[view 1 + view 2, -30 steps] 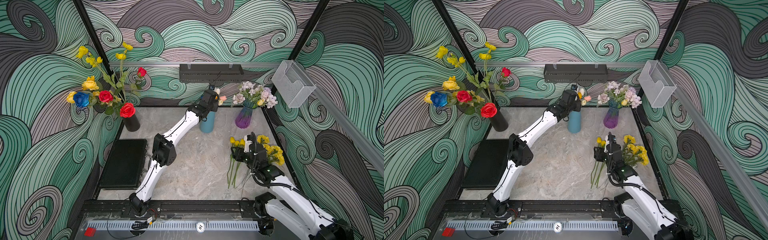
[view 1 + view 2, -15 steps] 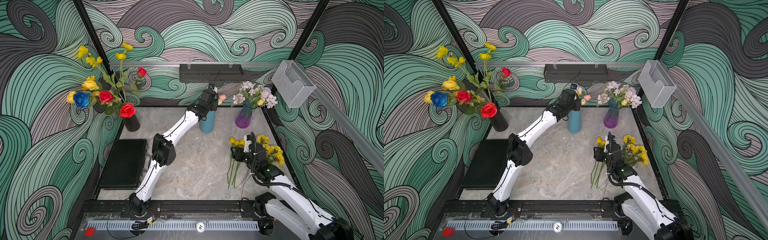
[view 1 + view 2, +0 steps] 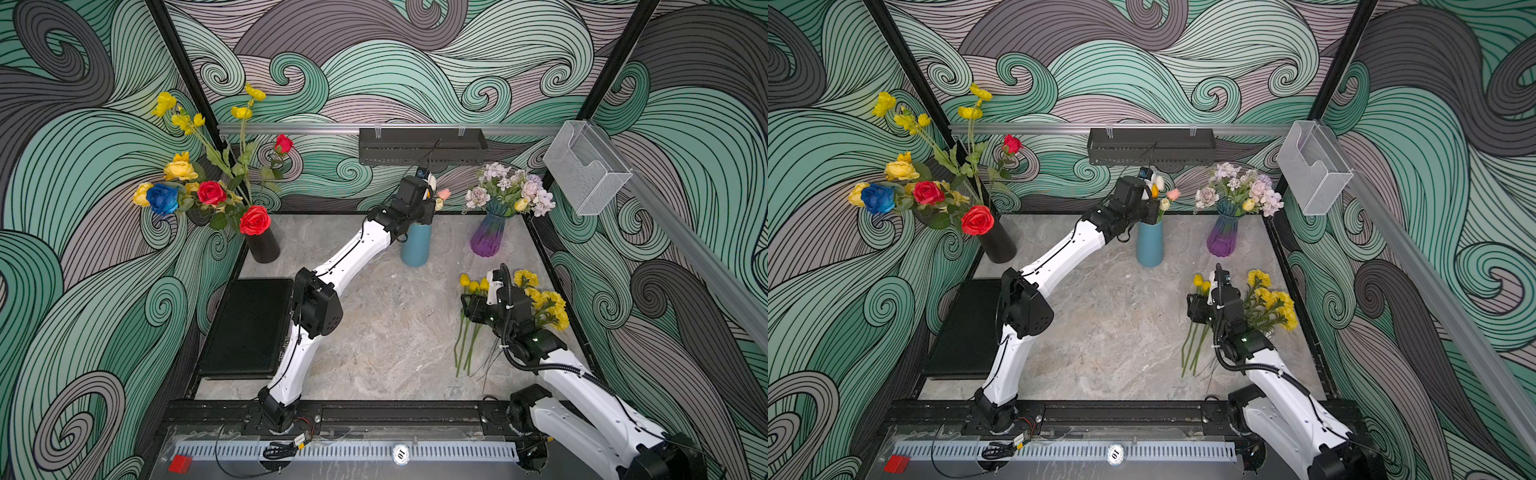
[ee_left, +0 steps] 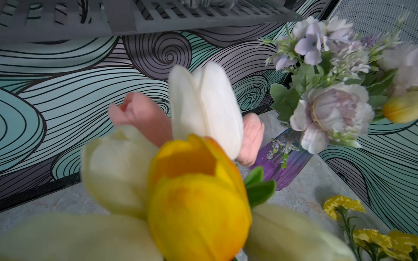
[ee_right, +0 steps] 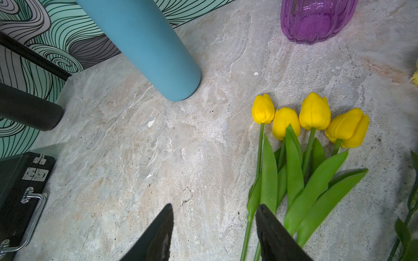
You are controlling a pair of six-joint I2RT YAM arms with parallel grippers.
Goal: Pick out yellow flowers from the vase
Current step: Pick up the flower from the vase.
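Four yellow tulips (image 5: 314,113) lie side by side on the marble table (image 5: 158,146), heads toward the purple vase (image 5: 144,45); we can count them only in the right wrist view, since in both top views the right arm hides some. That view also shows the right gripper (image 5: 214,205) with its black fingers (image 5: 162,226) parted and nothing between them, one finger in front of a tulip leaf. Just beside the tulips, nearer the right wall, lie ruffled yellow blooms (image 3: 548,303). In a top view the left gripper (image 3: 1147,203) sits among the tulip heads above the blue vase, its fingers hidden. We read its jaws as closed, but no view shows what, if anything, they clasp. The left wrist view fills with a yellow-orange tulip (image 4: 199,203) among white tulips (image 4: 210,106) and pink tulips (image 4: 140,113), and shows close up a yellow bud (image 4: 400,110) in the purple vase (image 4: 282,162). In the black vase (image 3: 264,247) stand yellow roses (image 3: 179,168) and tall yellow sprays (image 3: 241,112).
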